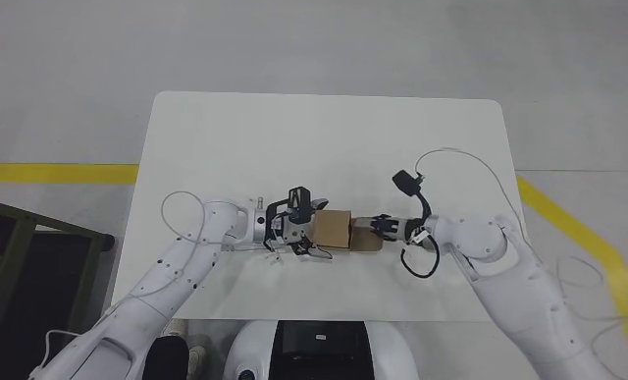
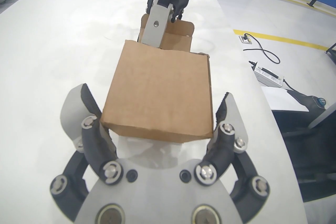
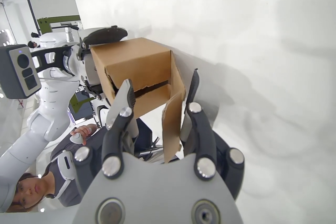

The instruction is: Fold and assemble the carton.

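On the white desk [image 1: 245, 135], near its front edge and about the middle: small brown cardboard carton [image 1: 332, 228], between the two tools. Cannot tell whether resting on the desk or held a little above it.

Left tool [image 2: 156, 104] wide open around the carton's shut end, with a black pad [image 2: 92, 104] touching each of the two near corners. Right tool [image 3: 160, 79] spread apart at the other end and gripping nothing: one finger [image 3: 126, 96] in front of the opening, the other outside the side wall, and a loose side flap [image 3: 172, 125] standing free between them.

Possible trouble from here, as a judgement only:
- With too strong a push from the right tool against only a corner touch, sliding or turning of the carton out of the left pads.
- Bending of the loose side flap outward, or crumpling, if caught by a finger edge instead of the flat side.
- More tearing under a hard press at the ragged edge [image 3: 111, 80] beside the opening.

Long axis along the line from one tool to the other, from side to side across the desk. Open end toward the right tool, closed end toward the left one.
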You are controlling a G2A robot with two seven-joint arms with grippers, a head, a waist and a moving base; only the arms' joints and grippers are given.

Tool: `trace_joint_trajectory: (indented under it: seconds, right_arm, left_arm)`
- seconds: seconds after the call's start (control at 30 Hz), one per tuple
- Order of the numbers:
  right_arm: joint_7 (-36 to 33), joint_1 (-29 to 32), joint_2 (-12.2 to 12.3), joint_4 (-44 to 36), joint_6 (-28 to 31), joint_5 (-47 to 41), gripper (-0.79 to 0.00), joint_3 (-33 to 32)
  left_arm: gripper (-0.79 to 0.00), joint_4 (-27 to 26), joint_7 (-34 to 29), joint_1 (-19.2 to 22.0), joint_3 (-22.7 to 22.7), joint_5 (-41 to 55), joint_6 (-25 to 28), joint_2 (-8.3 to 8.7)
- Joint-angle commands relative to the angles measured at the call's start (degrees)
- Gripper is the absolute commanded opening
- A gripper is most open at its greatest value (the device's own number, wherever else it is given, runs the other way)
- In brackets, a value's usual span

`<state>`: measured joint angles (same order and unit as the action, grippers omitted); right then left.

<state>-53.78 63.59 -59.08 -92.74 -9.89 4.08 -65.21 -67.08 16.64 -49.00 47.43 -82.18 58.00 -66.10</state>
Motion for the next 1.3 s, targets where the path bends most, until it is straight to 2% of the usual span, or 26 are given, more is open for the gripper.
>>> trace_joint_trajectory:
  seconds: [0.0,0.53,1.0,1.27]
  right_arm:
    - [0.1,0.6,0.1,-0.2,0.6,-1.0,-0.409,-0.9]
    - [-0.5,4.6,0.1,-0.6,8.4,-13.7,-0.425,-3.8]
    - [-0.7,3.5,-0.6,2.6,12.4,-17.7,-0.416,-1.8]
    - [-1.7,4.8,-0.5,3.0,14.8,-18.4,-0.459,-1.7]
  left_arm:
    - [0.000,0.1,0.0,0.1,-0.1,0.1,0.0,-0.02]
    - [0.000,0.5,-0.4,0.4,-0.6,0.3,0.0,-0.17]
    - [0.000,0.6,-0.9,0.5,-0.8,0.6,0.0,-0.10]
    - [0.000,0.6,-1.2,0.4,-0.9,1.0,0.0,0.04]
